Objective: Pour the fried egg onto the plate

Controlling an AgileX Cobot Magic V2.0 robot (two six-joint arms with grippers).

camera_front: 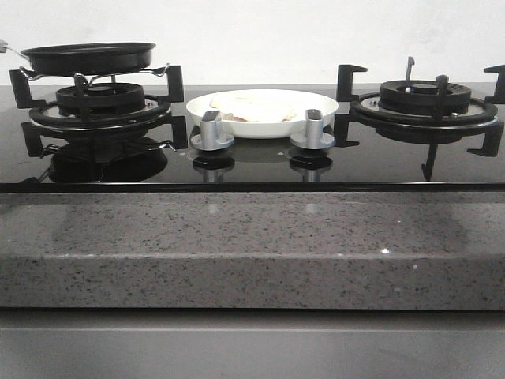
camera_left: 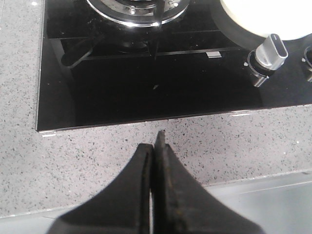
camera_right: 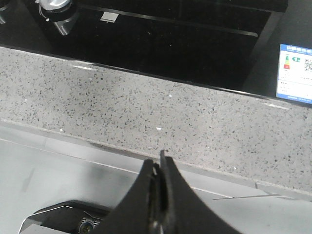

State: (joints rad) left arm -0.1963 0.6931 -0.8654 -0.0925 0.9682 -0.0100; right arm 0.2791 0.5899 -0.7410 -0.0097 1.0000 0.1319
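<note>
We see the frying pan (camera_front: pixel 88 57) handle cut off at the front view's left edge. The knobs (camera_front: pixel 212 131) partly hide the plate (camera_front: pixel 323 105) rim.

Kitchen: black glass gas hob (camera_front: pixel 252 170), two burners, control knobs (camera_front: pixel 211 131), speckled stone counter (camera_front: pixel 252 253).

Each pincer (camera_left: pixel 155 146) (camera_right: pixel 160 165) has matte black, tapering, wedge-shaped fingers.

Front: low, level, facing forward across the hob (camera_front: pixel 252 170).
Left wrist: close, angled down at the counter (camera_left: pixel 122 156).
Right wrist: likewise.
Shared: hob edge, counter.
</note>
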